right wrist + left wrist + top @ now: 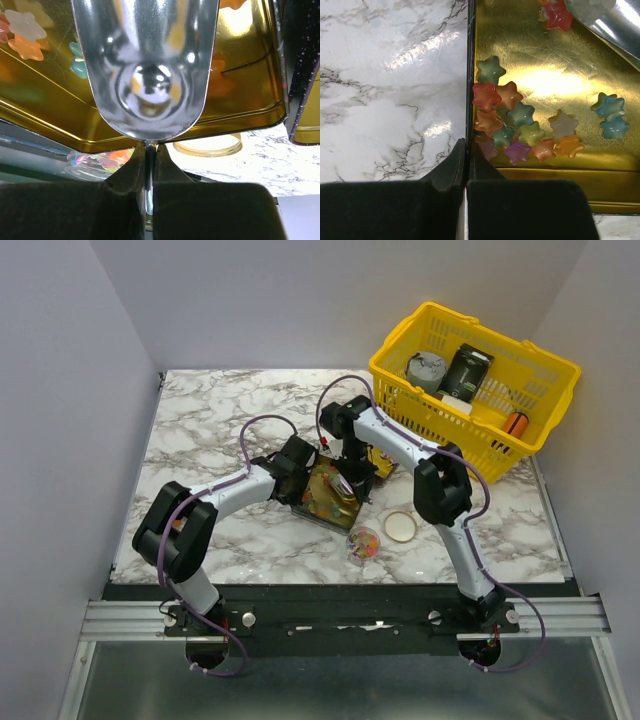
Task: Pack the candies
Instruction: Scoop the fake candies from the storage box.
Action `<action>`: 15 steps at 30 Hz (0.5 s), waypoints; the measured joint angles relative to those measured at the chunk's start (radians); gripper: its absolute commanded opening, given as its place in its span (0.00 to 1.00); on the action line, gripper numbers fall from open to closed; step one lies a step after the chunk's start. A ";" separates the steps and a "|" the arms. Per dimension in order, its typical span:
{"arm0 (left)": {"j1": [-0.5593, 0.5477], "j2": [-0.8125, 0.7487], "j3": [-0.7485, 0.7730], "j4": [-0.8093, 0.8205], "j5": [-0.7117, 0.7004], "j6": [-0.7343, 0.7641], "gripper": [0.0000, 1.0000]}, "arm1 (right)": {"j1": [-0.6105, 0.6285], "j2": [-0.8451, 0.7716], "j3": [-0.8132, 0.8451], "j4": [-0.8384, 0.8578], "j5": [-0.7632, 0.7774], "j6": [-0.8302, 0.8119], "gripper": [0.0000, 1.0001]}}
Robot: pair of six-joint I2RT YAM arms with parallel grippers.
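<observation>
Right claw (150, 150) is clamped on the handle of the scoop (150, 65). The bowl points straight away from it, low over the tin (40, 100), and has a pale candy in it, near its mouth. Candies (515, 130), star-shaped, are heaped against one tin wall, left of the scoop's mouth. Left claw (466, 150) is pinched shut on that same wall, just beside the heap, so room is tight there. Open jar (363, 543) and lid (400, 527) sit just off the tin's near corner, toward the tabletop (200, 430) near edge. Basket (470, 390) is well apart, at the far right corner.
</observation>
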 measured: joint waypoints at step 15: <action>-0.007 -0.001 -0.002 -0.003 -0.030 0.002 0.00 | 0.001 -0.039 -0.039 0.045 0.006 0.099 0.01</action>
